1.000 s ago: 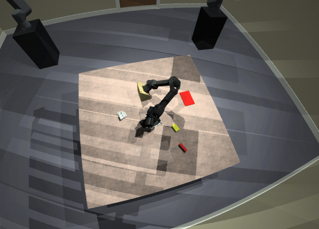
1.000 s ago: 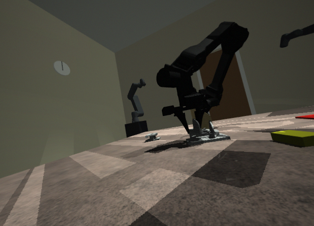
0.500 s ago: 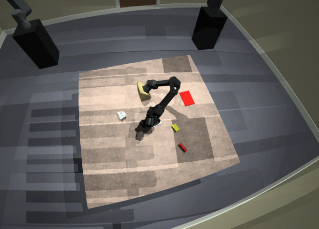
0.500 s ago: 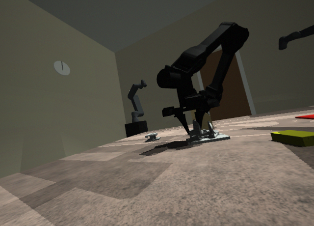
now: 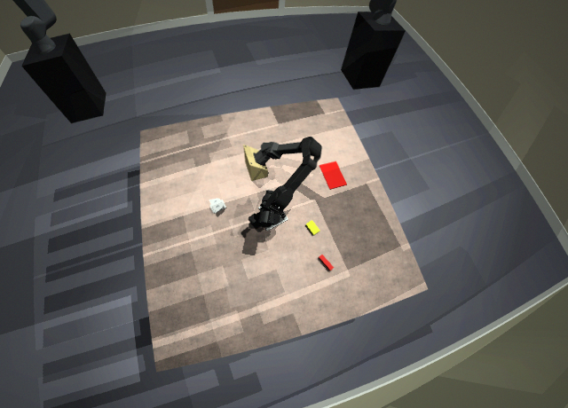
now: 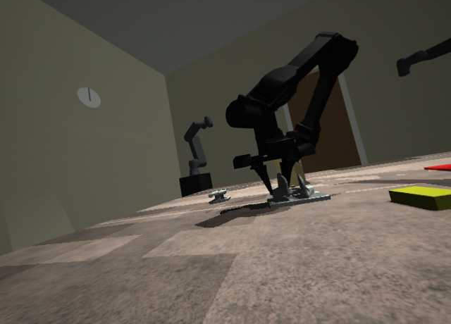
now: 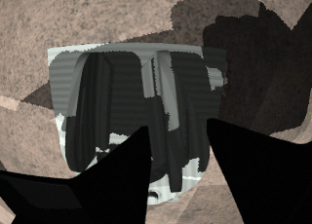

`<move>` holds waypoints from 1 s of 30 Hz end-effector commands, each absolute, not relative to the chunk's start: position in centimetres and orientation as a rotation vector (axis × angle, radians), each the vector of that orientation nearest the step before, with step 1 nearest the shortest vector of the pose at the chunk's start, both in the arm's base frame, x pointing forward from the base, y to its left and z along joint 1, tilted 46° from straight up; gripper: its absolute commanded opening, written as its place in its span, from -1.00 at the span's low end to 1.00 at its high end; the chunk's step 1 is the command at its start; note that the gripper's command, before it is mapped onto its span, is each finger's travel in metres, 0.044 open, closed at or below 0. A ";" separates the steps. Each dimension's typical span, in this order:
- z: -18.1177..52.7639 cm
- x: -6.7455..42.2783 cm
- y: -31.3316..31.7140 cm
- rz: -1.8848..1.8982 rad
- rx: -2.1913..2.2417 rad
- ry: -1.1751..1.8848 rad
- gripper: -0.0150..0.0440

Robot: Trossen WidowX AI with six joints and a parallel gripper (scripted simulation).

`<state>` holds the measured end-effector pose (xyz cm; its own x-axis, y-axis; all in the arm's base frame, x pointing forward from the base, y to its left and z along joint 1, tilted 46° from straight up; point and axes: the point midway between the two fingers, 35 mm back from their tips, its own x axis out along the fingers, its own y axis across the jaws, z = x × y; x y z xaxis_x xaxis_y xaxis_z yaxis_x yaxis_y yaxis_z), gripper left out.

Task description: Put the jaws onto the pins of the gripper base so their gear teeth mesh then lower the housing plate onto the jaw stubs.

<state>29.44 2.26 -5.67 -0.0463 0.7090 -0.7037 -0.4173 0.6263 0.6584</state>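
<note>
The pale grey gripper base (image 5: 282, 222) (image 6: 322, 196) (image 7: 59, 83) lies flat on the mat under the arm. My gripper (image 6: 280, 189) (image 7: 178, 130) is shut on one jaw (image 6: 282, 182) (image 7: 169, 94), which stands upright at the base, on the right in the wrist view. The other jaw (image 6: 301, 185) (image 7: 80, 136) stands beside it, apart from the fingers. Shadow hides the pins and gear teeth; I cannot tell whether the teeth mesh. The small white piece (image 5: 216, 206) (image 6: 218, 194) that looks like the housing plate lies away to the left.
A yellow block (image 5: 312, 227) (image 6: 418, 196) and a narrow red block (image 5: 326, 262) lie right of the base in the top view. A flat red plate (image 5: 333, 175) lies farther back. A tan wedge (image 5: 254, 165) stands by the arm's foot.
</note>
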 end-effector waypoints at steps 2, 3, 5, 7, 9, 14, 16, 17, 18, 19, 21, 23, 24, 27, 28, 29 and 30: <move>-5.9 29.4 2.4 0.930 0.283 1.332 -0.04; -5.9 29.4 2.4 0.930 0.283 1.332 -0.04; -5.9 29.4 2.4 0.930 0.283 1.332 -0.04; -5.9 29.4 2.5 0.930 0.284 1.332 -0.04; -5.9 29.4 2.5 0.929 0.284 1.332 -0.04; -6.1 29.4 2.7 0.929 0.285 1.333 -0.04; -6.1 29.4 2.7 0.929 0.285 1.333 -0.04; -6.1 29.4 2.7 0.929 0.285 1.333 -0.04; -6.1 29.4 2.7 0.929 0.285 1.333 -0.04; -6.1 29.4 2.7 0.929 0.285 1.333 -0.04; -6.1 29.4 2.8 0.929 0.284 1.333 -0.04; -6.2 29.4 2.9 0.930 0.284 1.332 -0.04; -6.3 29.4 2.9 0.930 0.283 1.332 -0.04; -6.3 29.4 2.9 0.930 0.283 1.332 -0.04; -6.3 29.4 2.9 0.930 0.283 1.332 -0.04; -6.3 29.4 2.9 0.930 0.283 1.332 -0.04; -6.3 29.4 2.9 0.930 0.283 1.332 -0.04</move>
